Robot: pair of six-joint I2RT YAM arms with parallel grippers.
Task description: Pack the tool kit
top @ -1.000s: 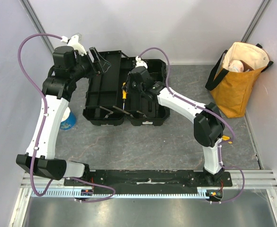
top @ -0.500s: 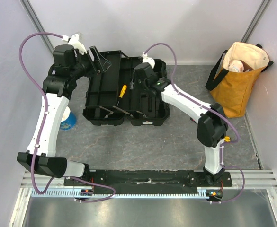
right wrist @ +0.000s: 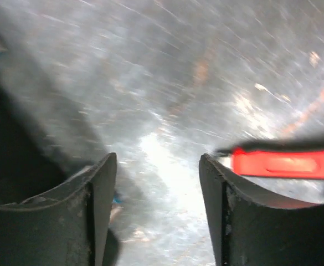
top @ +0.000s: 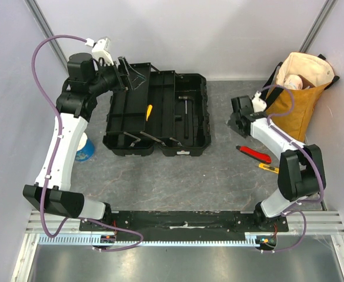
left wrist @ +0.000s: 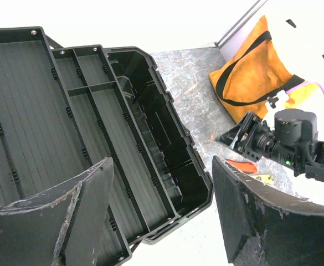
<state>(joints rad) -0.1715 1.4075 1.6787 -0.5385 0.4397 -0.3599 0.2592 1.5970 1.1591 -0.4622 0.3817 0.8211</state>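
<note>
Both claws are spread, empty. Right claw [right wrist: 157, 166] should centre its jaws across the red-handled tool [right wrist: 283, 163] just beside it, well apart from the open black plastic toolbox [top: 157, 114] near the left claw [left wrist: 163, 166].

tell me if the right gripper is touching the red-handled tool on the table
Apart. The top external view shows bare table between the right gripper and the red-handled tool.
</note>
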